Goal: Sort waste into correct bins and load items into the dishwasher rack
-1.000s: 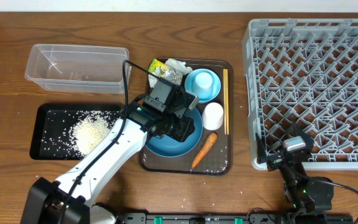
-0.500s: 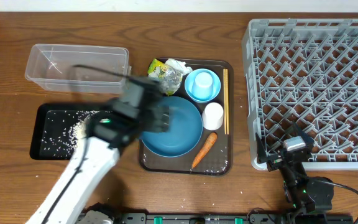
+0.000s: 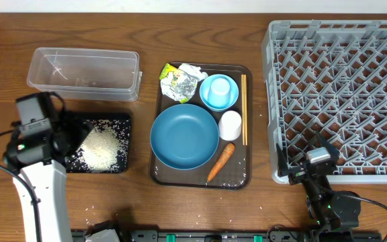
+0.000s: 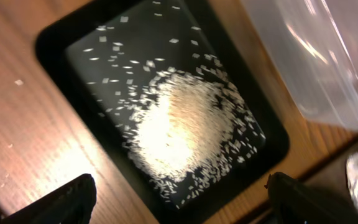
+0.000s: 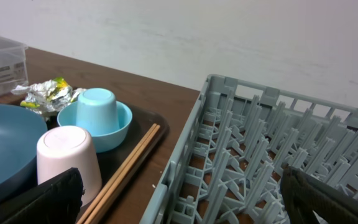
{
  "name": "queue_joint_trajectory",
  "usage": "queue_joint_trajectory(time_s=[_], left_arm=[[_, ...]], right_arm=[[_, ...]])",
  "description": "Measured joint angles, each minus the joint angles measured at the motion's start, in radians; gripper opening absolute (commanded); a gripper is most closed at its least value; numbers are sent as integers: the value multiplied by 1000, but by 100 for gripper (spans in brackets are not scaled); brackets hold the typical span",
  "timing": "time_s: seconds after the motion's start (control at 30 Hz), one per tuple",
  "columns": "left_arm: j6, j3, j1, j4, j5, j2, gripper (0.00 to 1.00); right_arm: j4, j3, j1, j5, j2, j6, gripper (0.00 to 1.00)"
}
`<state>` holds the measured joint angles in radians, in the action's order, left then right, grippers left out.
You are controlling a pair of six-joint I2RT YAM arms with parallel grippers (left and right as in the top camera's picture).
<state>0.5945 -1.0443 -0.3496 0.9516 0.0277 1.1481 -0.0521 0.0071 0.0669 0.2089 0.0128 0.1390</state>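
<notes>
My left fingers [image 4: 73, 199] are spread wide with nothing between them, above the black tray [image 4: 48, 50], where white rice [image 4: 185, 130] lies heaped. The clear tub [image 4: 316, 56] sits just beside that tray. My right fingers [image 5: 42, 199] are also apart and empty, well above the table at the near left corner of the dishwasher rack [image 5: 260, 155]. On the brown serving tray [image 3: 247, 183] lie the dark-blue bowl [image 3: 184, 136], carrot [image 3: 221, 161], wrapper [image 3: 180, 81], light-blue cup [image 5: 101, 109], white cup [image 5: 67, 158] and chopsticks [image 5: 129, 162].

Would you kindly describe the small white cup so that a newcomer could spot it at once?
Find the big grey rack on the right; directly left of it lies a dark brown tray. On that tray, the white cup stands upside down between the dark-blue bowl and the chopsticks. It is the only white vessel, unlike the light-blue cup behind it.
</notes>
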Motion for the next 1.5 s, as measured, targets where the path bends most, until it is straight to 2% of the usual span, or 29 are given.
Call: queue_joint_trajectory(time_s=[0.1,0.23,0.4,0.5,0.63,0.73,0.97,1.1,1.23,1.37,1.5], left_arm=[[12,0,-37,7,-3,5,93],[16,0,-48,10,-7,7,94],[16,0,-48,10,-17,8,95],[16,0,-48,10,-21,8,95],[18,0,-48,10,-21,8,95],[20,0,-48,10,-21,8,95],[24,0,-48,9,-21,8,96],[27,0,-48,10,-21,8,96],[30,0,-48,10,-22,8,95],[31,0,-48,10,-22,8,95],[31,0,-48,10,-21,8,96]], right_arm=[[40,-1,0,26,2,-15,99],[260,-1,0,187,3,-84,99],[614,-1,0,421,3,-173,99],[740,2,0,469,2,-215,99],[740,19,0,443,16,-256,99],[694,90,0,412,90,-266,99],[599,425,0,464,425,-261,99],[430,690,0,561,700,-253,99],[-20,1009,5,595,993,-214,99],[-443,1276,84,562,1265,-143,99],[-661,1432,179,490,1439,-103,99]])
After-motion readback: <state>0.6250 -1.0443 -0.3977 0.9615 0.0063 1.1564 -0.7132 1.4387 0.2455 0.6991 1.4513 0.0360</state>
